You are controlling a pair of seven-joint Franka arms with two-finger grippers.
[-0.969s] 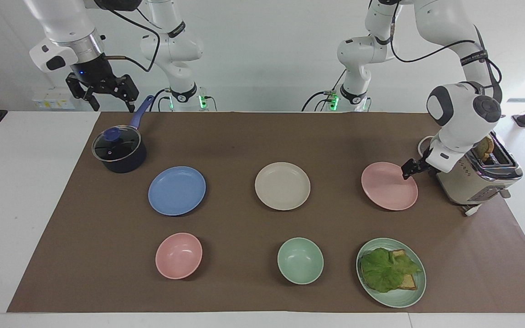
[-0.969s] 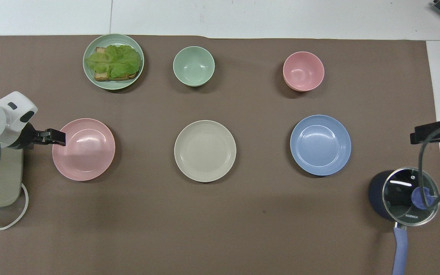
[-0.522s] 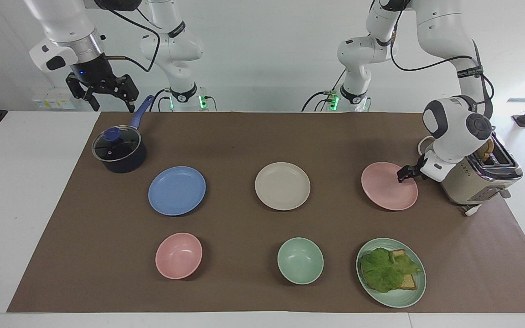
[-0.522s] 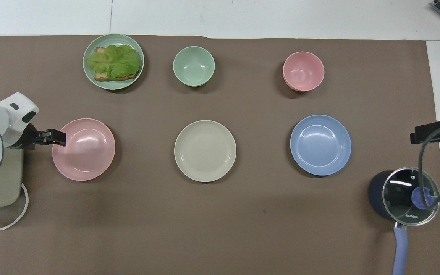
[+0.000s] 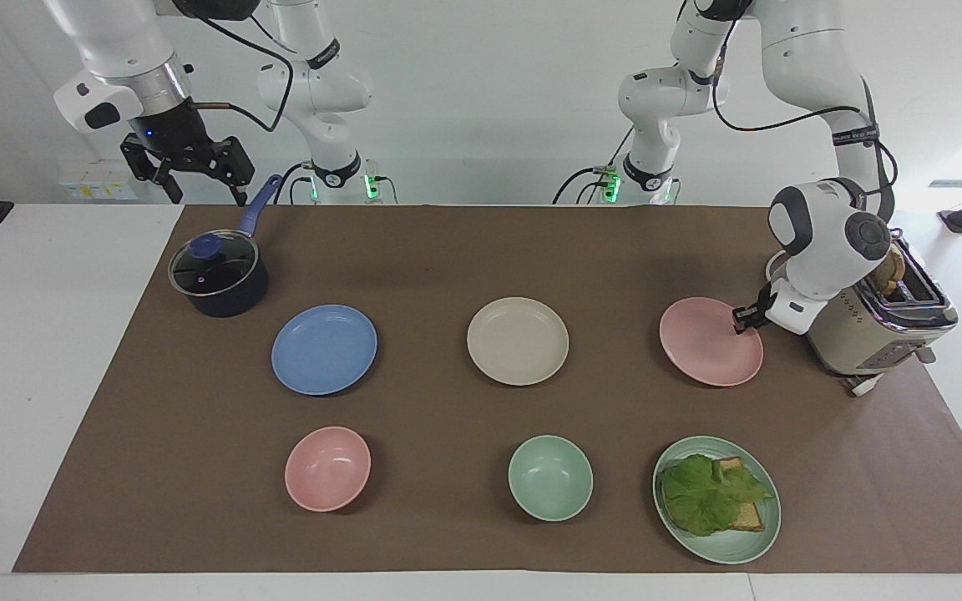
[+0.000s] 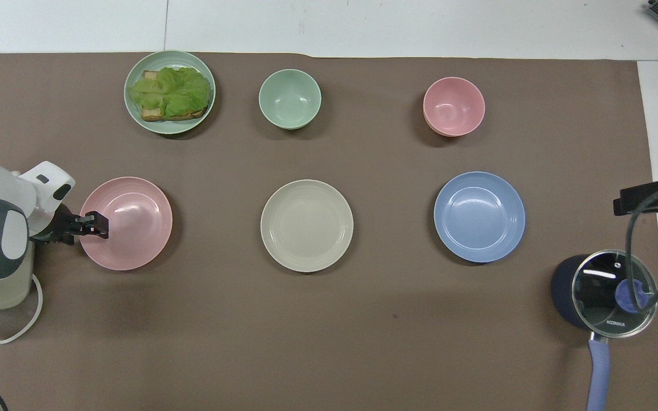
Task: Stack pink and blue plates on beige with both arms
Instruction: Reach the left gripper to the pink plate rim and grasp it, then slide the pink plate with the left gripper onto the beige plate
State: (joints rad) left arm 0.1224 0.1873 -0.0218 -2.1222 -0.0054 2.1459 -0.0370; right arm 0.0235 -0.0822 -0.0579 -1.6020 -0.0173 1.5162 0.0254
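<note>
Left gripper [image 5: 744,317]: low at the rim of the pink plate [image 5: 706,344], on the edge that faces the toaster [image 5: 873,334]; its fingers are closing onto that rim, one tip lying over the plate's inner slope (seen from overhead the tips sit just inside the edge).
Pink plate: not yet gripped at its rim, toward the left arm's end of the table; whether it has left the mat [image 5: 448,250] I cannot tell.
Right gripper [image 5: 189,167]: raised in the air over the table's edge by the saucepan [image 5: 218,280], jaws spread wide, holding nothing; this arm waits.
Blue plate [image 5: 324,349]: flat on the mat toward the right arm's end, beside the saucepan and a little farther from the robots than it, untouched.
Beige plate [image 5: 518,340]: flat on the mat between the blue and pink plates, nothing on it.
Pink bowl [image 5: 327,467]: farther from the robots than the blue plate.
Green bowl [image 5: 550,477]: farther from the robots than the beige plate.
Green plate [image 5: 748,542]: carries lettuce and toast (farther out than the pink plate).
</note>
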